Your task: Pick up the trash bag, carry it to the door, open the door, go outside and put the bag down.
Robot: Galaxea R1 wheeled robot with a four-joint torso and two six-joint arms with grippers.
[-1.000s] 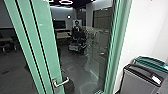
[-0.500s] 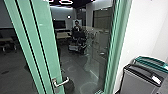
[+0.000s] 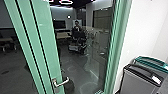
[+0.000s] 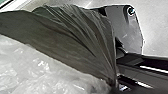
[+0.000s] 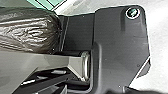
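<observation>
Trash bag beside the robot's base; its neck appears clamped in the left pincer. Right pincer: cannot tell. Thin pleats could tear under load; ahead, the handle of the green-framed door could snag film.

High head view faces the door; close wrist views seemingly share the bag.

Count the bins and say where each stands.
2: a grey bin at the head view's lower right, and a green-topped bin partly hidden behind it.
</observation>
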